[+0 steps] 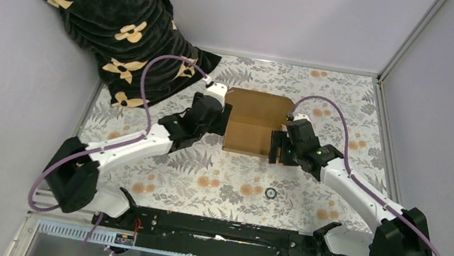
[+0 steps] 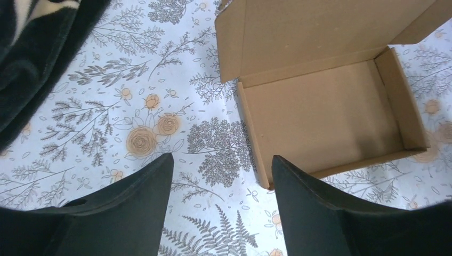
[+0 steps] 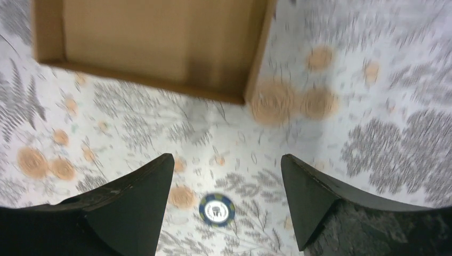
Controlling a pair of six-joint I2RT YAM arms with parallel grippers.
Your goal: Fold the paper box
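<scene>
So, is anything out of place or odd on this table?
Two things. A small blue-and-white disc lies loose on the near side of the paper box, and a black patterned blanket spills over the far left corner. The box itself looks undamaged.

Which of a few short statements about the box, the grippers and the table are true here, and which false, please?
1. The paper box has its lid shut. False: the lid is open and the tray's inside shows.
2. The left gripper and the right gripper are both open and hold nothing. True.
3. The round blue token lies inside the box. False: it lies on the tablecloth, outside the box.
4. A black patterned blanket lies at the far left corner. True.
</scene>
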